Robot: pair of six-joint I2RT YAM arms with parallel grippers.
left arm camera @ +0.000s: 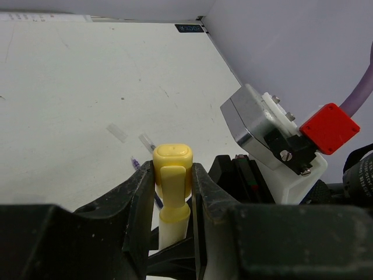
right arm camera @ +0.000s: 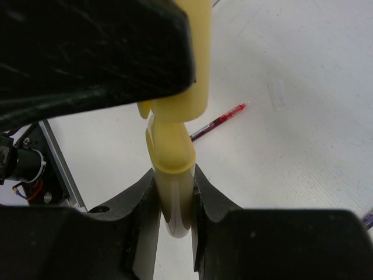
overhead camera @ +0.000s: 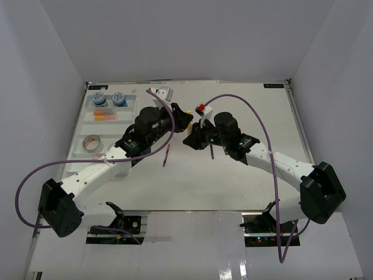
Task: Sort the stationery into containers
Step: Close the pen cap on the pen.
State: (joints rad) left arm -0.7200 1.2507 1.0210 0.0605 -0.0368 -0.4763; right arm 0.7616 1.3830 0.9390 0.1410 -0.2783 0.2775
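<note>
A: Left gripper [left arm camera: 172, 172]?
B: Jaws narrowed to a slim gap and clamped on the capped end of the yellow marker [left arm camera: 173, 154]. The cap sits squarely between the black fingers [left arm camera: 143, 192].

A: Right gripper [right arm camera: 173, 192]?
B: It has the same marker, pinched at the other end of the barrel. The jaws are close together, pressing both sides of the yellow body. The right wrist view shows the left arm's black finger covering the far end.

A: So where is the marker?
B: Spanned between the two grippers, which meet nose to nose over the middle of the table [overhead camera: 233, 192], well right of the tray.

A: Tray contents?
B: The white tray [overhead camera: 87, 125] is at the table's left. The far compartment has two blue-white tubs [overhead camera: 98, 98]. The next has small orange pieces [overhead camera: 102, 114], too small to name. The tan tape roll [overhead camera: 92, 142] lies flat in a nearer compartment.

A: Loose stuff?
B: A red pen [overhead camera: 167, 156] lies on the table beside the left forearm. A thin dark pen [overhead camera: 212, 153] lies just beside the right wrist. Both are outside the tray.
</note>
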